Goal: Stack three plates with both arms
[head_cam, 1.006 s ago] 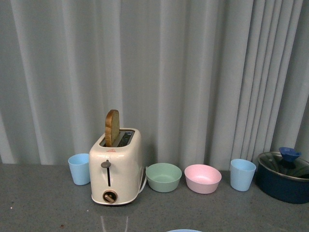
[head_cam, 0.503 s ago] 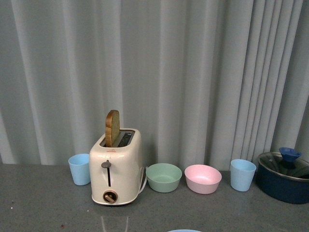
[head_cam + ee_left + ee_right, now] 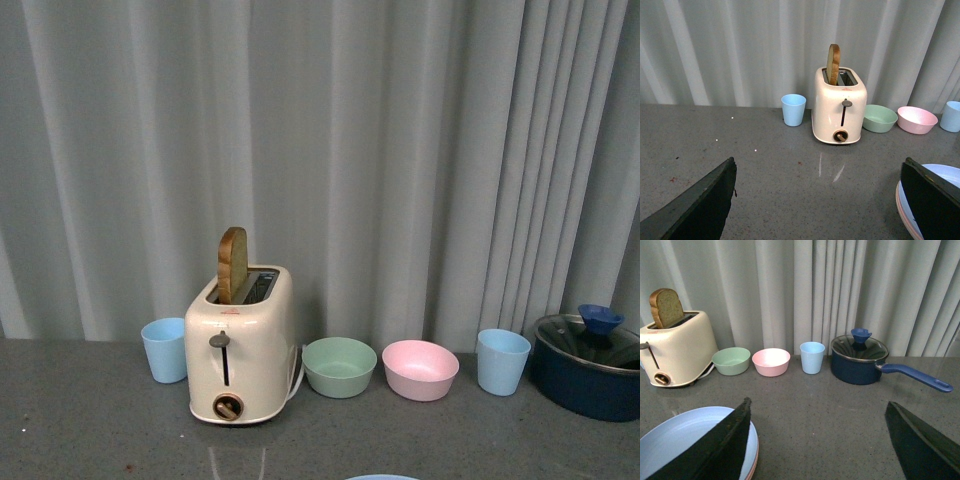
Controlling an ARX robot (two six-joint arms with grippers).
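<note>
Plates (image 3: 685, 445) sit stacked near the front edge of the table (image 3: 840, 410), blue one on top, pink rim peeking out under it. Left gripper (image 3: 817, 200) and right gripper (image 3: 817, 440) both hang over the table with fingers wide apart, holding nothing.

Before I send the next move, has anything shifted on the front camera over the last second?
Nothing visibly changed. The toaster with its bread slice, both cups, the green bowl, the pink bowl and the pot sit where they were, and the sliver of blue plate at the bottom edge has not moved. Neither arm shows in the front view.
</note>
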